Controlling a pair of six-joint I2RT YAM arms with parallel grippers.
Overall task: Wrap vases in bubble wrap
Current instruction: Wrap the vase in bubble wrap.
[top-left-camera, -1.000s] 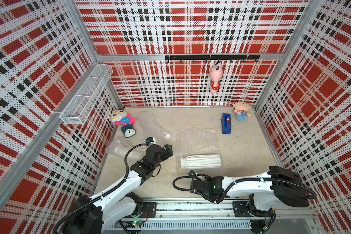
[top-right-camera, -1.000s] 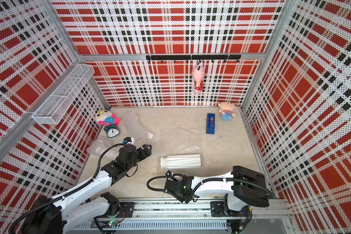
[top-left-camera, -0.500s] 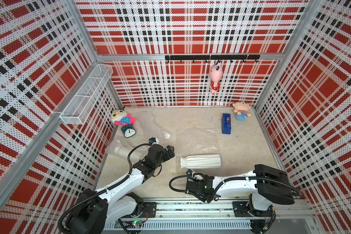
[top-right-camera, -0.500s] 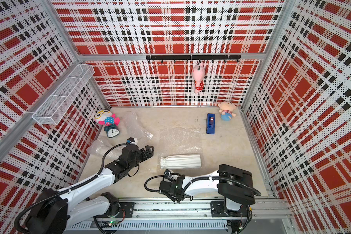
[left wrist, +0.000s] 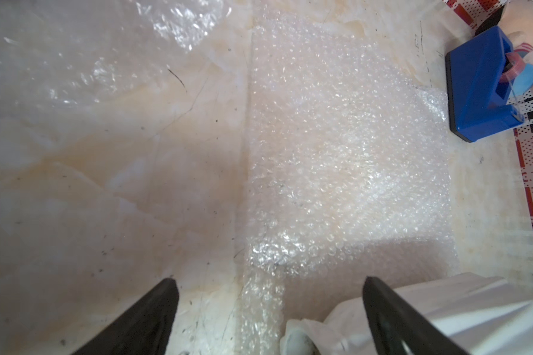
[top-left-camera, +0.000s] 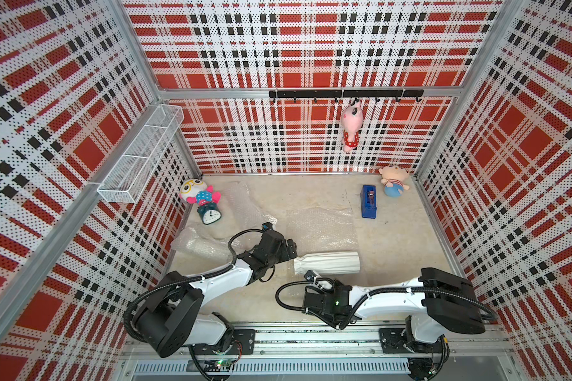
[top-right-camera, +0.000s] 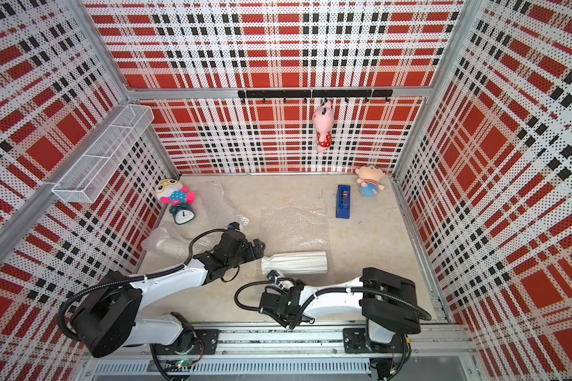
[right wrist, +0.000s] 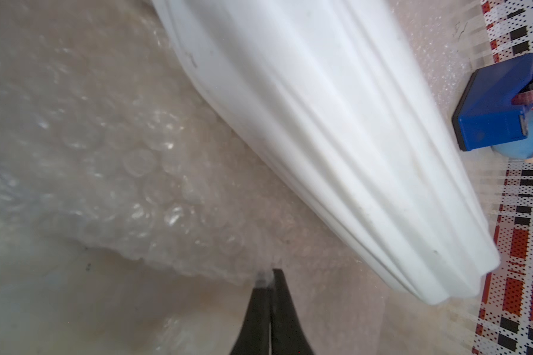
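No readable text, labels, or numbers

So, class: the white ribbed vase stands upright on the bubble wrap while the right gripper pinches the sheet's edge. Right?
Not upright: both top views show the white ribbed vase lying on its side on the bubble wrap. The right gripper does pinch the sheet's edge.

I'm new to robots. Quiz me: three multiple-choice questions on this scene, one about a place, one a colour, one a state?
1. The white vase is: A upright in a corner; B lying on the bubble wrap; C lifted up.
2. The tape dispenser is: A red; B blue; C green.
3. The right gripper is: A wide open; B holding the vase; C shut on the bubble wrap.
Answers: B, it lies sideways on the sheet; B, its body is blue; C, its tips pinch the sheet's edge.
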